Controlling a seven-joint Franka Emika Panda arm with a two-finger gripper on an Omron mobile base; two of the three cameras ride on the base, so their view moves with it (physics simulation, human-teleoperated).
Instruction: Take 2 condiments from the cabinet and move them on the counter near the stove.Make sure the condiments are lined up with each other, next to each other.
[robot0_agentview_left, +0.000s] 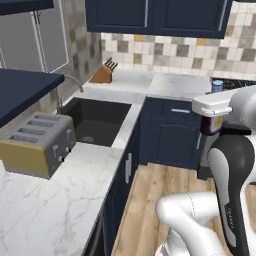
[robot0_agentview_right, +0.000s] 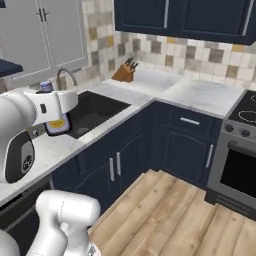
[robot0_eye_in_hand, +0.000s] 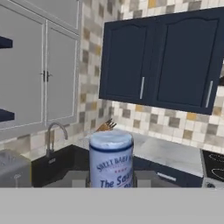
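Left base view: the dark bottle (robot0_agentview_left: 212, 121) hangs at right centre, partly hidden by the white arm, above open wood floor (robot0_agentview_left: 150, 200). Right base view: it sits at left centre over the marble counter (robot0_agentview_right: 60, 145), label cut off. Hand view: fingers (robot0_eye_in_hand: 111, 183) closed on its cylindrical body, blue cap at the top, fingers mostly hidden.

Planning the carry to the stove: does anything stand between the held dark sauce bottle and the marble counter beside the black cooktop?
Nothing visible does. The dark red-brown, blue-capped bottle hangs in the gripper above the wooden floor, and the white marble counter left of the black glass cooktop lies bare.
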